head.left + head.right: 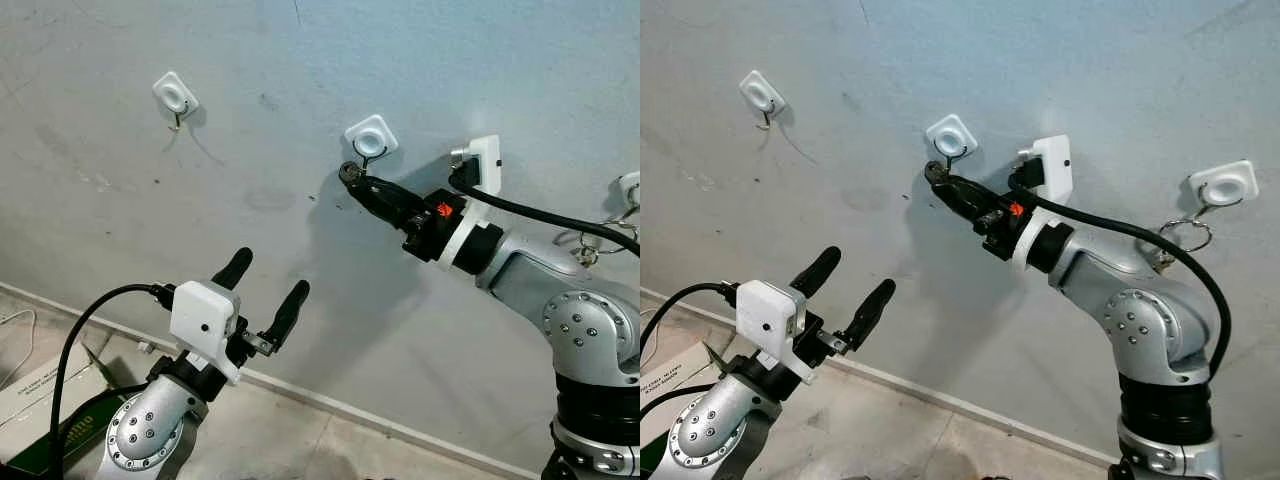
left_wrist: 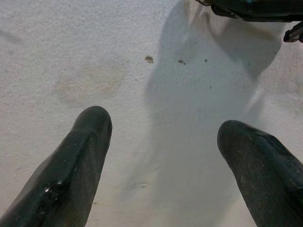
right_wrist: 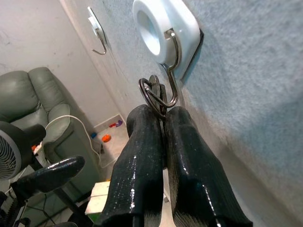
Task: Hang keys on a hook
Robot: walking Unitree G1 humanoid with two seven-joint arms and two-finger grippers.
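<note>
Three white wall hooks are stuck on the grey wall. My right gripper is raised to the middle hook and is shut on a metal key ring. In the right wrist view the ring sits against the lower bend of that hook's wire; I cannot tell whether it is threaded over the tip. The left hook is bare. From the right hook hangs another ring with keys. My left gripper is lower down, facing the wall, open with nothing between its fingers.
A baseboard runs along the foot of the wall above a tiled floor. A cardboard box lies at the lower left. The right wrist view shows a green armchair and a fan off to my left.
</note>
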